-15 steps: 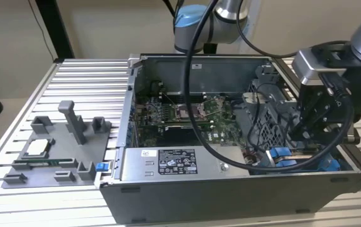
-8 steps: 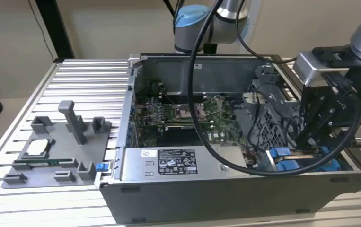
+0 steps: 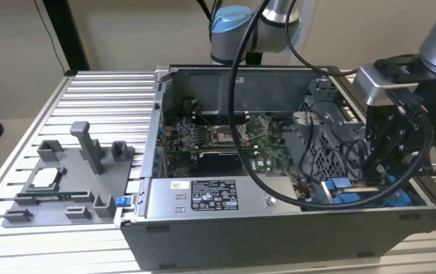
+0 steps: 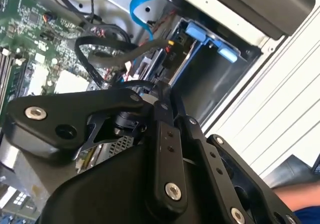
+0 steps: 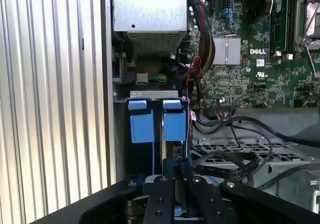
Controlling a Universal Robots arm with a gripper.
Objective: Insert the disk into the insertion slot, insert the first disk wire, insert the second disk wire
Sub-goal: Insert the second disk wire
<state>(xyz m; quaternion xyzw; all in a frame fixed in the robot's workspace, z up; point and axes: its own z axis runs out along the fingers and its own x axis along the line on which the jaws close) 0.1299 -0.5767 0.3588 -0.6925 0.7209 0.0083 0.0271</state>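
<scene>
One end effector [image 5: 175,184] – low over insertion slot [image 5: 152,119] (blue tabs), computer case corner.

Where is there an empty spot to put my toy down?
On the ribbed metal table, between the grey holder tray and the open computer case, further back. Inside the case it is crowded: cables and the end effector.

Blue plastic latch tabs [image 5: 152,124], matt

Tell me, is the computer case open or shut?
Open: the computer case has no side cover; its motherboard lies exposed in the exterior view.
</scene>
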